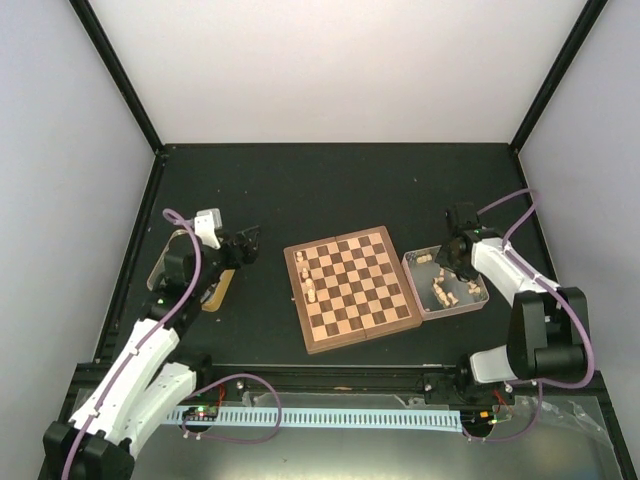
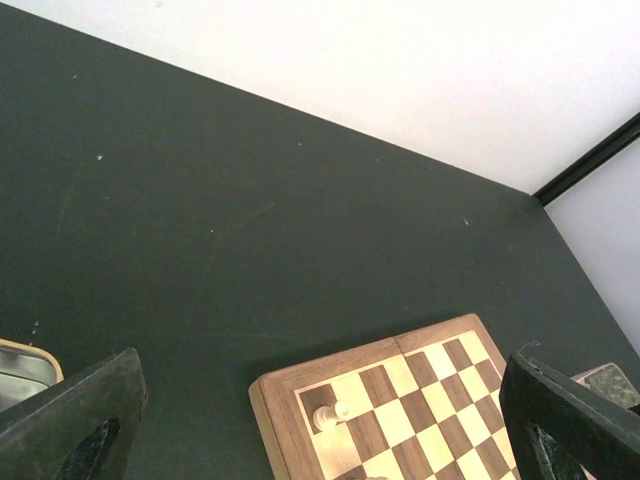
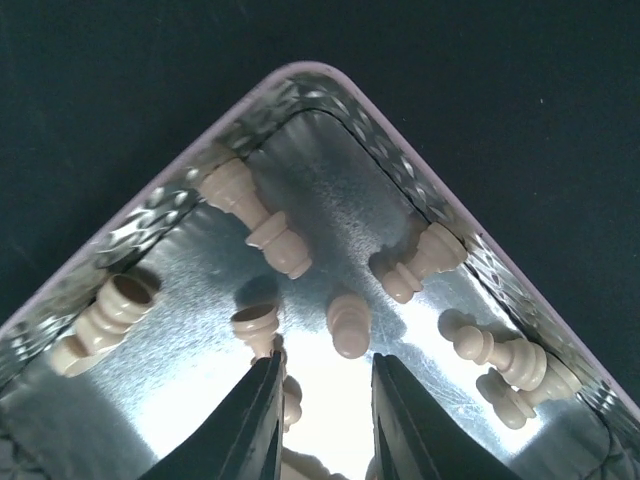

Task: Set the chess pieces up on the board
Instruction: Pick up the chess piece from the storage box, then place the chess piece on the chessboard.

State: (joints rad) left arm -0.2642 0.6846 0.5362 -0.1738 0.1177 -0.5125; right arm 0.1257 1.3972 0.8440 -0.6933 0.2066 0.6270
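A dark matte table sits inside a white-walled enclosure framed by black posts. Near its right edge lies a shallow silver metal tin with a pale rim and embossed walls, set at an angle to the table's edges. Near the left edge a gold-rimmed tin shows only in part, and a white slotted strip runs along the near edge.
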